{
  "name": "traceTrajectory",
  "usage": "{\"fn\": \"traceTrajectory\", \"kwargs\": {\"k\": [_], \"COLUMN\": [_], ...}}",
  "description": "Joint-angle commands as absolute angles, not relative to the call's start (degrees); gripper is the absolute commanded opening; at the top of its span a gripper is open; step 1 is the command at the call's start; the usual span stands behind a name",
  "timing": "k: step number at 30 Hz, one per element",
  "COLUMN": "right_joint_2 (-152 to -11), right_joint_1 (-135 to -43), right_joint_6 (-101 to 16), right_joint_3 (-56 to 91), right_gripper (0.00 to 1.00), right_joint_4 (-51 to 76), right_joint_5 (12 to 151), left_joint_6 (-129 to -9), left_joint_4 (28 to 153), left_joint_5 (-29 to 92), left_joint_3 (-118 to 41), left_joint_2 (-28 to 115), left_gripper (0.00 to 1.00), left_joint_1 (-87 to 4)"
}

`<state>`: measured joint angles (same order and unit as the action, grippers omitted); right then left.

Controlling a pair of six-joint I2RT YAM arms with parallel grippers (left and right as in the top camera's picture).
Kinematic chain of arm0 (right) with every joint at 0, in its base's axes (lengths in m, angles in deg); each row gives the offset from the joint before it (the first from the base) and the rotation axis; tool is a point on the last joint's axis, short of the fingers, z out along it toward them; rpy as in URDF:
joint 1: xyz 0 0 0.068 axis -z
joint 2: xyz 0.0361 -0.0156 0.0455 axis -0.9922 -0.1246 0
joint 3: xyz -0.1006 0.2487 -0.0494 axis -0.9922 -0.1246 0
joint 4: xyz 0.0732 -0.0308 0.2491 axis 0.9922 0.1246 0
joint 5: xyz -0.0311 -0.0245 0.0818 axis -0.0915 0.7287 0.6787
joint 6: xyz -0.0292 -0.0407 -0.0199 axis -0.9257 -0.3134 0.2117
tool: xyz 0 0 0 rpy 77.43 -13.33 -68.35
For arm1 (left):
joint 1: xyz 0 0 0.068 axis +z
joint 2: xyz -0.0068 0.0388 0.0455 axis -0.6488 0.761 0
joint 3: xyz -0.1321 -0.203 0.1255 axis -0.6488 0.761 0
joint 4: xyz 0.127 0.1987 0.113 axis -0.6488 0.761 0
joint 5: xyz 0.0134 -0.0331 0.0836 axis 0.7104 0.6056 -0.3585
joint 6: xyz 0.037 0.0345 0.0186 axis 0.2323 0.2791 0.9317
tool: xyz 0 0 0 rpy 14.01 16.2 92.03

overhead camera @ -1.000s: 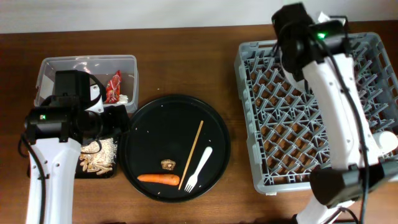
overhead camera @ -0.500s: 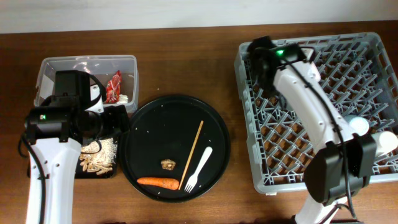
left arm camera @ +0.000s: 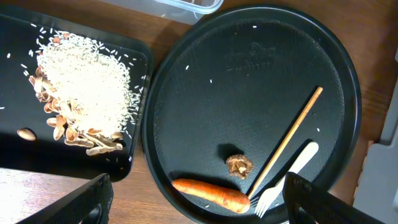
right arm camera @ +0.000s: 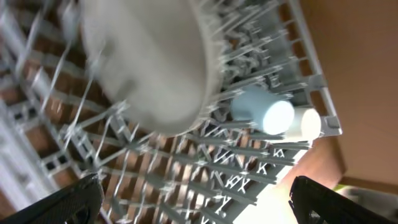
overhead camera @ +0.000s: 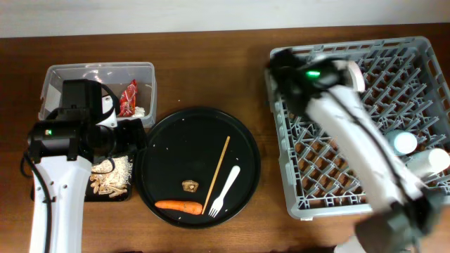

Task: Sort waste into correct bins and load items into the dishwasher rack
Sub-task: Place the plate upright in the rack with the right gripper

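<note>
while the right arm is showing as a blur in the overhead view, i am reading its wrist camera instead: the right gripper (right arm camera: 202, 208) is standing wide open over the grey dishwasher rack (right arm camera: 186, 168), with nothing between its fingers. a pale round dish (right arm camera: 149, 62) is sitting up among the pegs ahead of that gripper, too blurred for me to tell plate from bowl. further out and off to one side of it, the small blue cup (right arm camera: 261, 112) and the white cup (right arm camera: 308, 124) are lying side by side, touching, near the rack's corner.

the left gripper (left arm camera: 199, 210) is also hanging wide open and is holding nothing. it is hovering above the edge of the round black tray (left arm camera: 205, 93), and in its wrist view the orange carrot (left arm camera: 210, 194) is showing in the gap between its fingers. just beyond the carrot the small brown lump (left arm camera: 239, 164) is resting, and beside that the wooden chopstick (left arm camera: 286, 140) and the white fork (left arm camera: 289, 174) are lying close together. to the gripper's other side, the shallow black tray (left arm camera: 18, 149) is carrying the rice (left arm camera: 87, 87) and scraps. farther ahead, the clear tub (overhead camera: 98, 67) is holding the red wrapper (overhead camera: 129, 97) and the tissue (overhead camera: 140, 111). everything is sitting on the brown table (overhead camera: 211, 63).
</note>
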<state>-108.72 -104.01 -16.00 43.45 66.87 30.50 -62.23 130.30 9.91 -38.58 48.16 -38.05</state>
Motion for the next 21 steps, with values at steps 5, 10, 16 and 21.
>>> {"fn": "traceTrajectory", "kwargs": {"k": [5,10,16,21], "right_joint_2": [-100.5,-104.9,-111.9,-117.0], "right_joint_1": [-82.0,-69.9,-67.7,-70.2], "right_joint_6": [-15.9,-37.1,-44.2,-61.2], "right_joint_3": [44.5,44.5,44.5,44.5], "right_gripper": [0.12,0.08,0.08,0.08], "right_joint_4": [64.0,54.6,51.1,51.8], "right_joint_5": [37.8,64.8,79.1,98.9], "left_joint_6": [-62.1,-62.1,-62.1,-62.1], "left_joint_4": [130.4,130.4,130.4,130.4], "left_joint_5": [9.3,9.3,9.3,9.3], "left_joint_3": [-38.6,-38.6,-38.6,-38.6], "left_joint_2": [48.2,48.2,48.2,48.2], "left_gripper": [0.87,0.87,0.87,0.87], "left_joint_1": [-37.8,-37.8,-37.8,-37.8]}}
